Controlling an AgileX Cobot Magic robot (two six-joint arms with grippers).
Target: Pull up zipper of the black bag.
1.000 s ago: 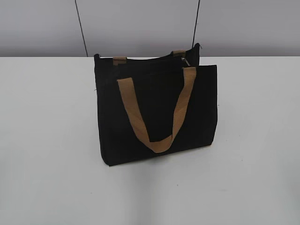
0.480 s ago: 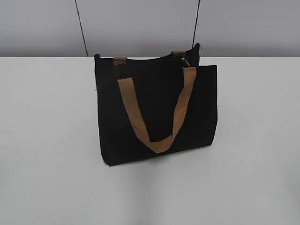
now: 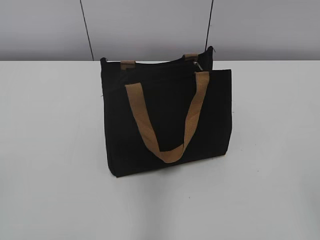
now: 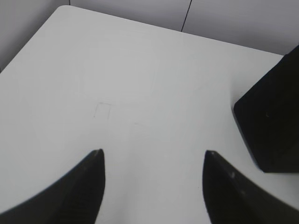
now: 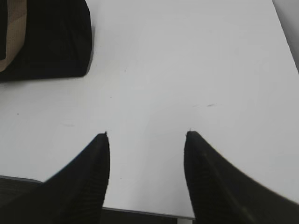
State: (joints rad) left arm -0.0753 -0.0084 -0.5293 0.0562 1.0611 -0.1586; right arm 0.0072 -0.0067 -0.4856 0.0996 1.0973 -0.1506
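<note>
The black bag [image 3: 165, 117] stands upright on the white table [image 3: 50, 150], with a tan handle [image 3: 167, 120] hanging down its front. The zipper [image 3: 160, 63] runs along its top edge, and a small silvery pull tab [image 3: 199, 66] shows near the right end. Neither gripper shows in the exterior view. My left gripper [image 4: 153, 154] is open and empty over bare table, with the bag's corner [image 4: 271, 126] to its right. My right gripper [image 5: 147, 135] is open and empty near the table's front edge, with the bag [image 5: 46, 37] at the upper left.
A grey wall [image 3: 150, 25] with two dark seams stands behind the table. The table's front edge [image 5: 140, 212] lies just below the right gripper's fingers. A faint square mark [image 4: 103, 110] is on the table ahead of the left gripper.
</note>
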